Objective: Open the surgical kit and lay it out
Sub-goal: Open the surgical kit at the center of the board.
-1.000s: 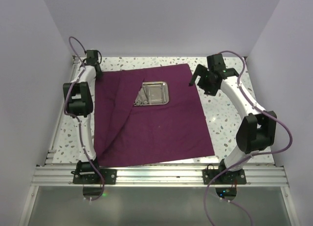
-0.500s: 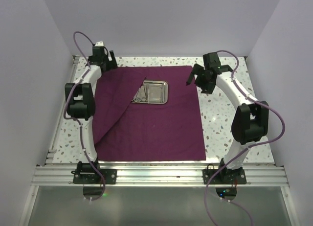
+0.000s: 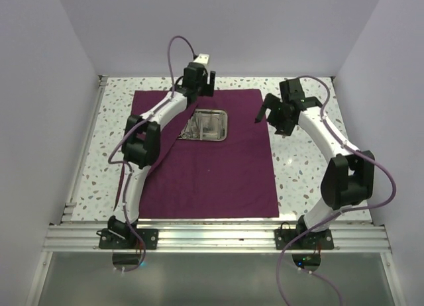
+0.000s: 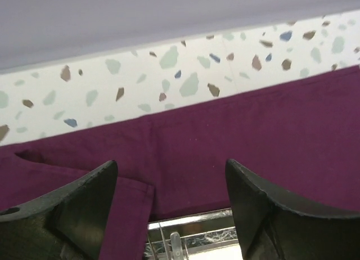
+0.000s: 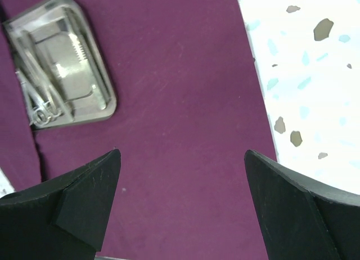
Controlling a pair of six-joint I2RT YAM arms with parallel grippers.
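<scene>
Unfolding of the wrap looks to us almost finished, and we judge the laying out has not begun. The surgical kit point(image 3: 218, 153) sits in the middle of the desk point(image 3: 295, 180). Its dark purple cloth wrap point(image 3: 225, 180) is spread nearly flat, and the steel tray point(image 3: 209, 125) rests on the far half of it. One flap point(image 4: 132, 215) is folded over from the left, and in both wrist views its edge covers the left rim of the tray.

The left fingers point(image 4: 79, 209) stand apart and hold nothing. They hang over the far border of the cloth, just beyond the tray. The right fingers point(image 5: 73, 209) are also wide apart and empty. They are above the right part of the cloth, near its edge.

The next move, in our opinion, is to pull this last flap back to the left. It calls for a low pinch on the flap's edge only, because the tray rim lies directly under it and could be dragged along. After that the tools must come out.

The cloth looks thin and soft, with only small creases. The tray is shiny, with rounded corners. The instruments point(image 5: 42, 102) lie inside along its left side: slim silver pieces and some ring handles. We cannot count them exactly.
</scene>
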